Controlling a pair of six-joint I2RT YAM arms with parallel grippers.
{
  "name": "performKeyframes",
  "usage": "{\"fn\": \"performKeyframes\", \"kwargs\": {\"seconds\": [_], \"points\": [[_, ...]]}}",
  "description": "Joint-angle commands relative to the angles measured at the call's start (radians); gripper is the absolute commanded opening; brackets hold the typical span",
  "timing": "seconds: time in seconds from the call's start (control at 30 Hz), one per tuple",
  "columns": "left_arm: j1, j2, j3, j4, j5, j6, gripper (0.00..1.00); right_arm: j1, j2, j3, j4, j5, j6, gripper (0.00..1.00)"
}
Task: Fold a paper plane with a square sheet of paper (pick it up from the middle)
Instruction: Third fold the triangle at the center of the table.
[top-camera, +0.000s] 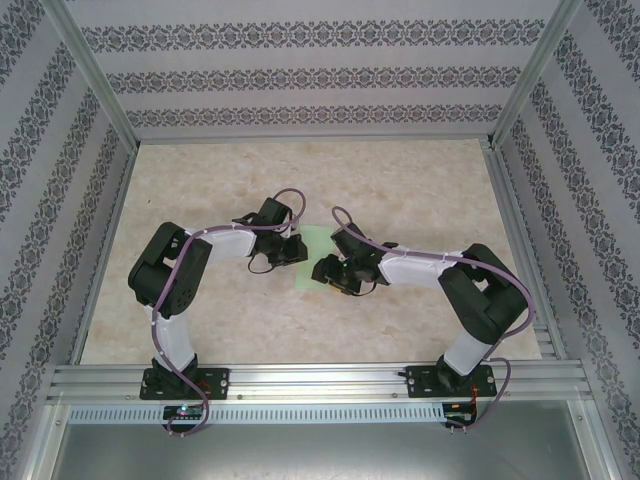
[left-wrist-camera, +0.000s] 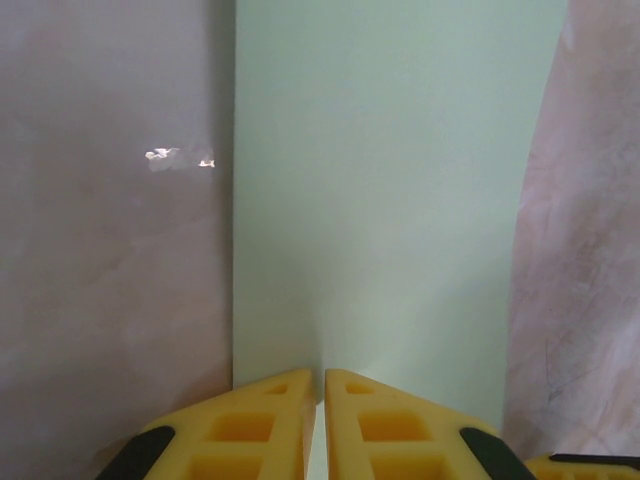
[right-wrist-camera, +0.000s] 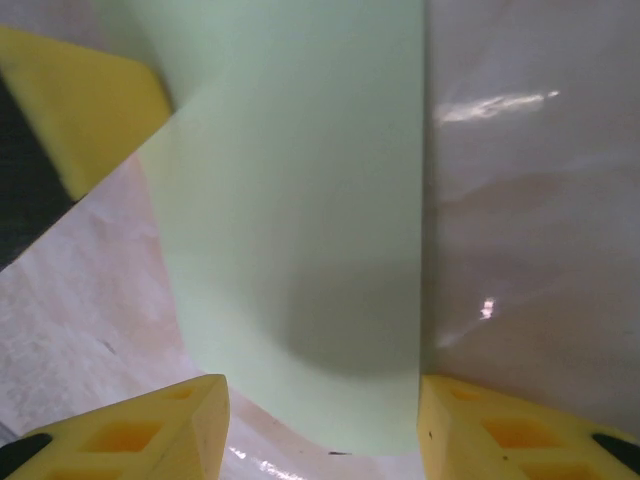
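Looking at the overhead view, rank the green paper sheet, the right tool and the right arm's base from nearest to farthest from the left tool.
1. square sheet of paper: pinched in the left tool, mid-table.
2. right tool: just across the sheet, to the right.
3. right arm's base: near edge, far right.

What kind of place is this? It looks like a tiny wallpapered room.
Probably a small robot test booth rather than a room. A left arm and a right arm are bolted to a metal rail. Wallpapered panels box in a marble-look table, where the arms work on green paper.
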Motion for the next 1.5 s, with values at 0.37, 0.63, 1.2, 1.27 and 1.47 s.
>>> {"fn": "performKeyframes", "kwargs": {"seconds": [0.37,0.63,1.2,1.27,1.47], "points": [[-0.006,0.049,-0.02,-0.046,-0.056,0.011,0.14,-0.007,-0.077,-0.138,0.273,-0.033,0.089,0.52],[-0.006,0.046,-0.021,-0.046,-0.056,0.012,0.14,-0.029,-0.125,-0.19,0.295,0.01,0.129,0.45],[-0.005,-0.092,0.002,0.024,0.059,0.043,0.17,-0.047,-0.108,-0.112,0.094,0.01,0.144,0.0],[-0.005,-0.091,0.016,0.022,0.058,0.055,0.18,-0.048,-0.115,-0.101,0.034,-0.008,0.114,0.0],[-0.004,-0.043,0.026,0.037,0.062,0.064,0.18,-0.049,-0.151,-0.092,-0.103,-0.045,0.044,0.0]]}}
